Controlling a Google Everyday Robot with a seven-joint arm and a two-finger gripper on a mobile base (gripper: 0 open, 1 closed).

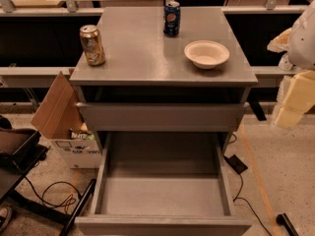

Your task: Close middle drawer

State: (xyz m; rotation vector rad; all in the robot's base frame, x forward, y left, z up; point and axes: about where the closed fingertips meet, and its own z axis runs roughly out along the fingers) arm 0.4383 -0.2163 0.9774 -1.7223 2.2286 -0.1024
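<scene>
The middle drawer [162,195] is pulled far out of the grey cabinet toward the camera. Its deep grey box is empty, with thin side walls, and its flat front [162,226] lies along the bottom edge of the view. Above it a slimmer grey drawer front [160,116] sits nearly flush with the cabinet. Part of my arm with the cream-coloured gripper [289,109] shows at the right edge, about level with that upper front. It is to the right of the cabinet and touches nothing.
On the cabinet top [147,68] stand a gold can [92,44], a blue can [172,18] and a white bowl [206,53]. An open cardboard box [64,127] sits on the floor at left. Cables [54,193] and a black block [236,164] lie beside the drawer.
</scene>
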